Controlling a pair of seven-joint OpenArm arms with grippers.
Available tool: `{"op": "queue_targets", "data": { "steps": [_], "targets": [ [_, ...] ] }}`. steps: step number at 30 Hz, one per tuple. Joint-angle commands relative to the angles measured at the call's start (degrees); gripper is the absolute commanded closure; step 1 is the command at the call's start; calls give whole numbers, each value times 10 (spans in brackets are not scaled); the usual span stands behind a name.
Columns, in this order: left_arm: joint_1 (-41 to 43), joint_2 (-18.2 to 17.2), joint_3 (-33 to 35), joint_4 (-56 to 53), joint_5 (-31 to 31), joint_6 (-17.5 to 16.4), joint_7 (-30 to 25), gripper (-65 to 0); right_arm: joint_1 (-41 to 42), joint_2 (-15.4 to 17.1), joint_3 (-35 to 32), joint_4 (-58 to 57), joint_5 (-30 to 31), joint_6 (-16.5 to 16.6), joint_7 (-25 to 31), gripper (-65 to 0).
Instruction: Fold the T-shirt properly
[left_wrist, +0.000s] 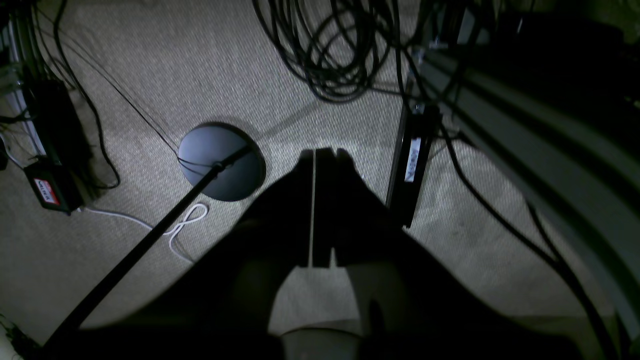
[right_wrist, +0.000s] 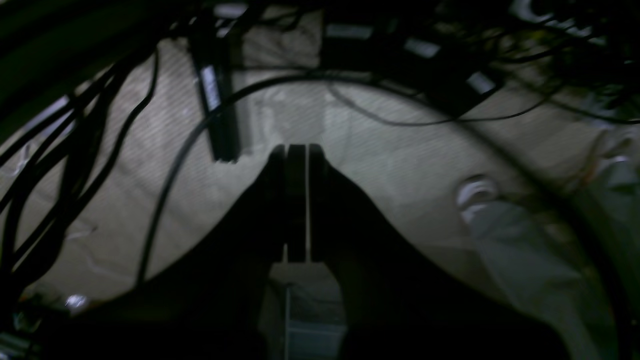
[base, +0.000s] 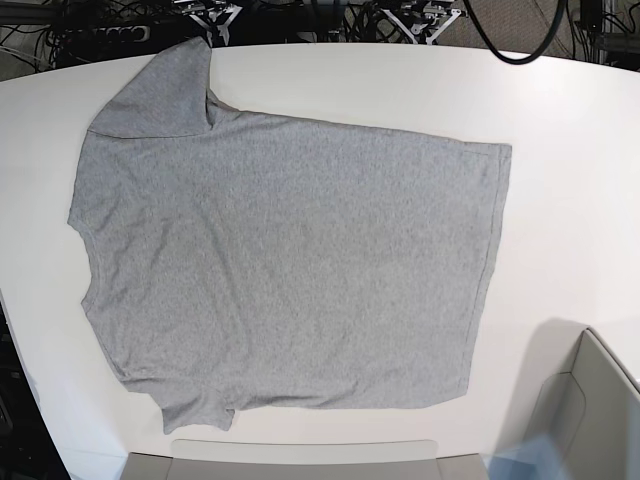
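Both my claws are closed on nothing: left gripper (left_wrist: 315, 155) and right gripper (right_wrist: 296, 150) hang off the table, over carpet and cables. The T-shirt (base: 290, 270) lies flat, plain side up, on the white table (base: 570, 200). Swinging in, I could snag a cable.

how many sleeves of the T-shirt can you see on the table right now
2. One sleeve of the T-shirt lies at the top left of the base view; the other is at the bottom left, near the table edge.
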Motion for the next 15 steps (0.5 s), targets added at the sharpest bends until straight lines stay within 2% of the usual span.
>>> {"op": "queue_targets", "data": {
  "steps": [1, 4, 10, 15],
  "targets": [
    [7, 2, -1, 0, -1, 2, 0, 0, -3, 4, 1, 1, 1, 0, 2, 0],
    [6, 2, -1, 0, -1, 2, 0, 0, -4, 5, 4, 20, 3, 0, 2, 0],
    [-2, 3, -2, 0, -1, 2, 0, 0, 8, 6, 39, 37, 98, 0, -1, 0],
    [7, 13, -1, -1, -1, 2, -35, 0, 7, 13, 40, 37, 106, 0, -1, 0]
  ]
}}
